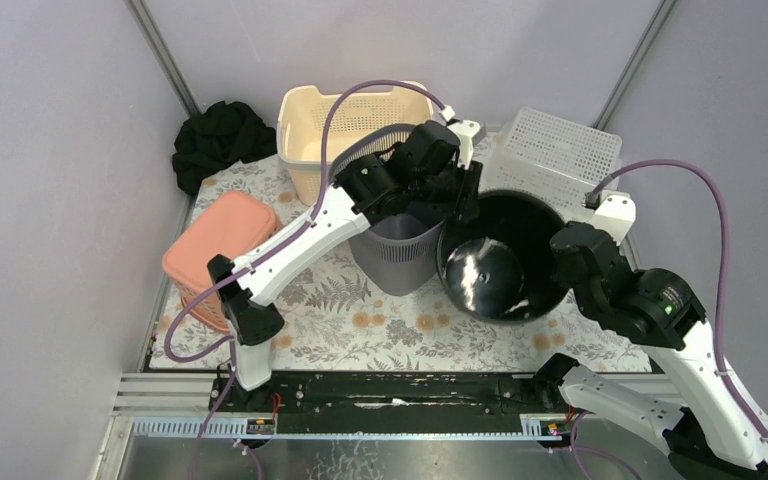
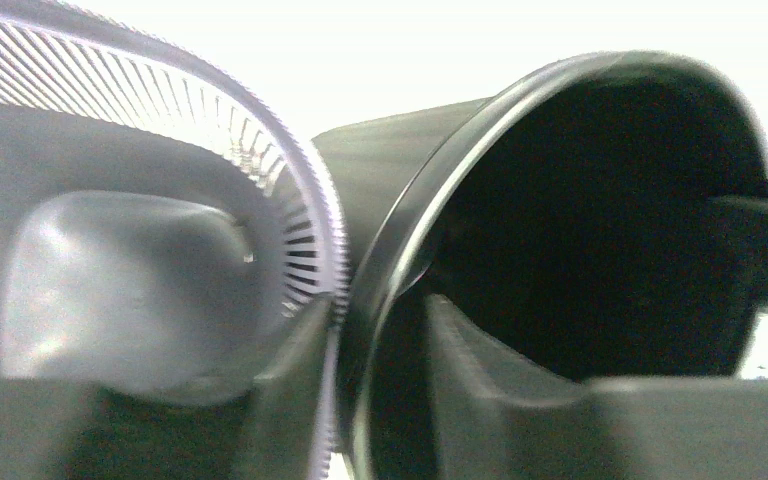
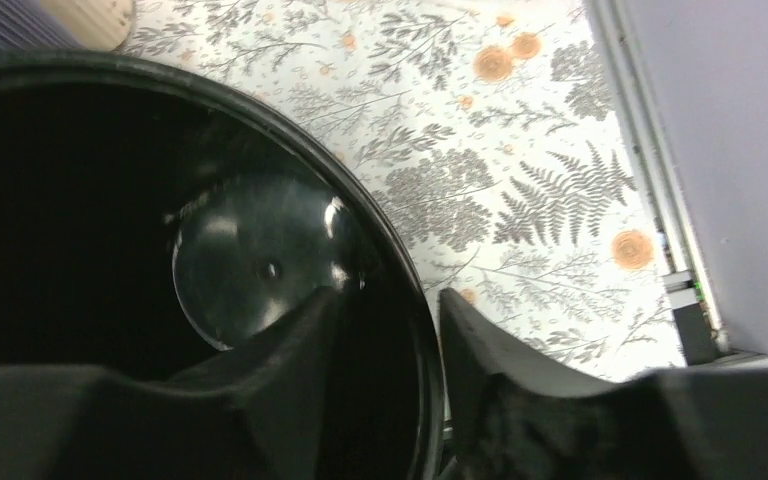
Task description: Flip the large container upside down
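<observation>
The large black round container is tilted over the table's middle right, its opening facing up towards the camera and its shiny bottom visible inside. My left gripper is half open around its far-left rim. In the left wrist view my left gripper has the rim between its fingers. My right gripper is partly open around the right rim. In the right wrist view my right gripper has one finger inside the container and one outside.
A grey slatted bin touches the container's left side and also shows in the left wrist view. A cream basket, a white perforated basket, a pink bin and a black cloth lie around.
</observation>
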Controlling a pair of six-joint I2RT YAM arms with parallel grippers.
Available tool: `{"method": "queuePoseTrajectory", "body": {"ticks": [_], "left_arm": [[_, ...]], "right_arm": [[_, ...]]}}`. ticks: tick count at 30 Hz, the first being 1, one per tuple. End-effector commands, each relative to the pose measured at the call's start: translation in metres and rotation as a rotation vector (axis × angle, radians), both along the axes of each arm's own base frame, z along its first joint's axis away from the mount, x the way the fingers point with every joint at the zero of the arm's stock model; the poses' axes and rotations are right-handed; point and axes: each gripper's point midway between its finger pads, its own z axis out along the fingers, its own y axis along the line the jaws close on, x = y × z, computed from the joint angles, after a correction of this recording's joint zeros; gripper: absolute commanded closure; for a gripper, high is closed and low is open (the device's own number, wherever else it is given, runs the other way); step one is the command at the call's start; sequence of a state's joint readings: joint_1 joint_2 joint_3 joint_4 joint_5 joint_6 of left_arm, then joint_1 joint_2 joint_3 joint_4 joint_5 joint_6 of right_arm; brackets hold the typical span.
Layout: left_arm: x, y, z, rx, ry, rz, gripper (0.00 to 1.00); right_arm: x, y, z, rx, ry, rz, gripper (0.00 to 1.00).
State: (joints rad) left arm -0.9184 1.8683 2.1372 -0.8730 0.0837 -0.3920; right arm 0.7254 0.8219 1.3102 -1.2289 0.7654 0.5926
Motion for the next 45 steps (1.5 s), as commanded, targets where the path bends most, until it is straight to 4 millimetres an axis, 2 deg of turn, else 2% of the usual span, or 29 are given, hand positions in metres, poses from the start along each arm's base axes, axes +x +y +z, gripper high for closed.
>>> {"method": "queuePoseTrajectory", "body": {"ticks": [1, 7, 9, 11, 14, 16, 17, 21, 23, 25, 29, 33, 36, 41, 45], "left_arm": [[-0.032, -0.021, 0.039, -0.147, -0.037, -0.121, 0.24], [-0.029, -0.008, 0.084, -0.181, -0.144, -0.111, 0.01], [-0.028, 0.001, 0.098, -0.183, -0.181, -0.088, 0.00], [-0.027, 0.017, 0.110, -0.178, -0.213, -0.043, 0.00], [-0.029, 0.059, 0.118, -0.139, -0.242, 0.088, 0.00], [-0.034, 0.094, 0.108, -0.112, -0.227, 0.200, 0.00], [-0.038, 0.112, 0.088, -0.076, -0.199, 0.249, 0.00], [-0.065, 0.182, 0.049, -0.084, -0.134, 0.448, 0.01], [-0.078, 0.206, 0.028, -0.089, -0.104, 0.499, 0.03], [-0.086, 0.220, 0.007, -0.065, -0.073, 0.531, 0.04], [-0.082, 0.218, -0.031, -0.016, -0.039, 0.562, 0.11], [-0.066, 0.197, -0.070, 0.030, -0.025, 0.563, 0.19], [-0.049, 0.181, -0.103, 0.058, 0.004, 0.559, 0.21], [0.003, 0.169, -0.147, 0.021, 0.055, 0.576, 0.25], [0.048, 0.154, -0.159, -0.018, 0.054, 0.587, 0.27]], "right_arm": [[0.003, 0.027, 0.005, 0.147, -0.025, 0.062, 0.45], [0.001, 0.023, 0.025, 0.151, -0.049, 0.065, 0.36], [0.001, 0.025, 0.033, 0.159, -0.059, 0.078, 0.33], [0.003, 0.029, 0.039, 0.163, -0.063, 0.096, 0.32], [0.007, 0.036, 0.047, 0.166, -0.066, 0.123, 0.31], [0.010, 0.041, 0.053, 0.171, -0.074, 0.150, 0.30], [0.011, 0.045, 0.056, 0.175, -0.075, 0.163, 0.30], [0.018, 0.064, 0.060, 0.182, -0.057, 0.236, 0.30], [0.022, 0.074, 0.059, 0.191, -0.048, 0.271, 0.30], [0.025, 0.082, 0.059, 0.197, -0.047, 0.294, 0.30], [0.029, 0.097, 0.059, 0.217, -0.035, 0.347, 0.30], [0.028, 0.096, 0.063, 0.218, -0.039, 0.352, 0.30], [0.023, 0.092, 0.067, 0.226, -0.051, 0.347, 0.29], [0.015, 0.092, 0.064, 0.247, -0.028, 0.367, 0.29], [0.010, 0.097, 0.055, 0.267, 0.008, 0.386, 0.29]]}}
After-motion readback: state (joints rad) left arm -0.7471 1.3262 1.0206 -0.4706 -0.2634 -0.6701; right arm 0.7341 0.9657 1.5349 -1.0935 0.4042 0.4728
